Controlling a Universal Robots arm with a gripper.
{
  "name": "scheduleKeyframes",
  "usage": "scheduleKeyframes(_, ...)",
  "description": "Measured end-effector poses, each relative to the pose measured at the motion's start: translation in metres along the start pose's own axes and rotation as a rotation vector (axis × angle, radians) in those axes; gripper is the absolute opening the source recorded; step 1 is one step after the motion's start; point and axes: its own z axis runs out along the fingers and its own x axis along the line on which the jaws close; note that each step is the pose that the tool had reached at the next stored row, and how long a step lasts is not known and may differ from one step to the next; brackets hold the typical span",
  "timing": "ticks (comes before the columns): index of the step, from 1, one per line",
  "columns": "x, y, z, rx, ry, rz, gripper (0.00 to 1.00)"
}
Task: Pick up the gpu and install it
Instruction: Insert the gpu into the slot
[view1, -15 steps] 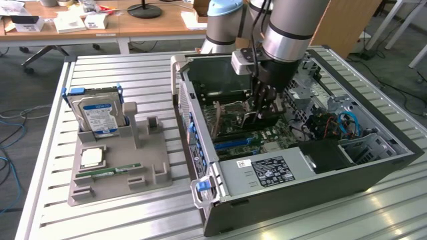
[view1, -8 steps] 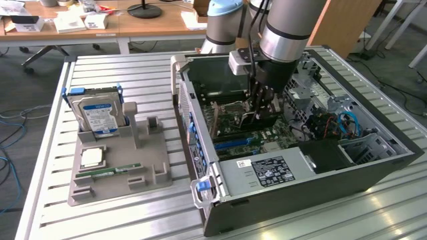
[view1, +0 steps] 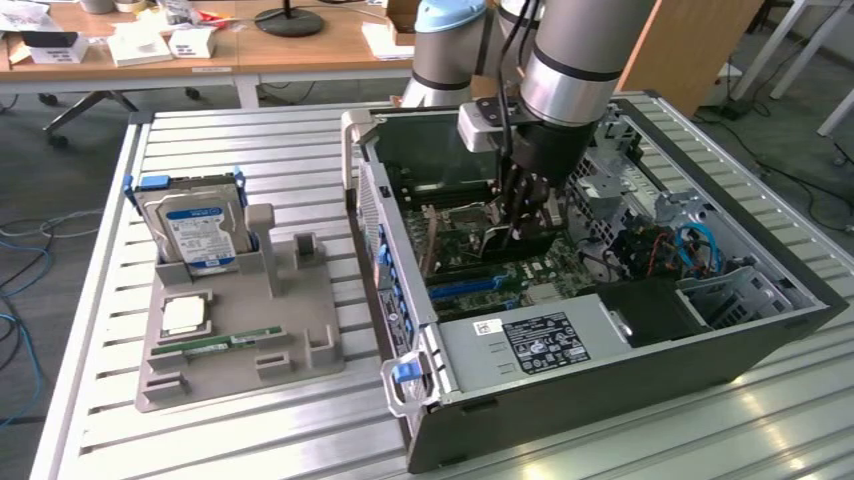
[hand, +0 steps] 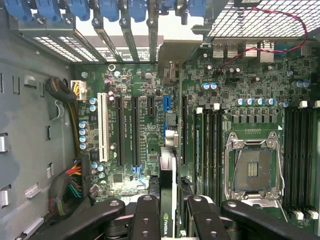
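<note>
Your gripper (view1: 529, 215) is clamped on the gpu (hand: 167, 222) over the motherboard (hand: 142, 85), so descending misaligned could jam its edge connector.

Case (view1: 587, 385) lies open on top, admitting the gripper (view1: 523, 222). Inside, cable bundle (hand: 65, 192) crowds one wall; blue latches (hand: 107, 7) line the bracket edge; card slots (hand: 120, 130) beside the gpu (hand: 166, 200) stand unoccupied.

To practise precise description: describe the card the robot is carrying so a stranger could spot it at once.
Find the open computer case lying on the slatted metal table; the robot arm reaches down into it. Over the green motherboard, gripped between the black fingers, is the gpu, a thin dark card seen edge-on. Unlike the fixed slots around it, it carries a small green logo.
</note>
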Motion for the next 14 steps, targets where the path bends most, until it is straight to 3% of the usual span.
scheduleKeyframes(14, 0.0002, 0.0001, 0.0074, 0.0, 0.0, 0.0, 0.26)
